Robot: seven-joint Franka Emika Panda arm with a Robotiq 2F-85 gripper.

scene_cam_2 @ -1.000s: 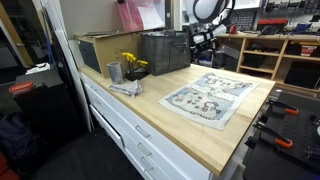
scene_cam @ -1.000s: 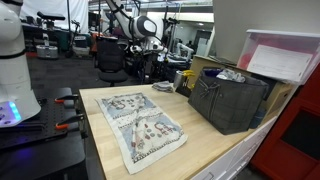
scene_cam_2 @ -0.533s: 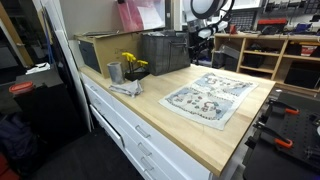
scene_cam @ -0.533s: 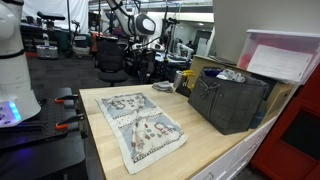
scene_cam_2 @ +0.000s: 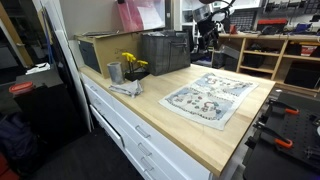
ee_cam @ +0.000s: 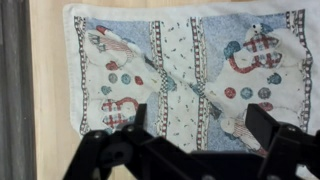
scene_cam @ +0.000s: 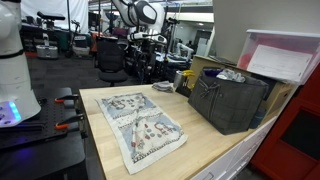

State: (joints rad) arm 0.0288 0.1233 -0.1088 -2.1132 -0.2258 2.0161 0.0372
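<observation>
Your towel (ee_cam: 180, 70) is woven cloth, matt and a little nubbly, with a printed pattern and a stitched hem. Under it, the counter (scene_cam_2: 170, 125) is pale wood, smooth with a soft satin sheen. The end effector (ee_cam: 195, 112) reads as black and matt; you can't tell plastic from coated metal. The dark crate (scene_cam: 228, 100) looks matt. The box (scene_cam: 285, 55) above it is translucent, glossy plastic. The cup (scene_cam_2: 114, 72) has a dull metal look. The drawer fronts (scene_cam_2: 125, 125) are smooth white.

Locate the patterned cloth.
In an exterior view the patterned cloth lies flat on the wooden countertop beside the dark crate; the wrist view shows it under the open gripper.
</observation>
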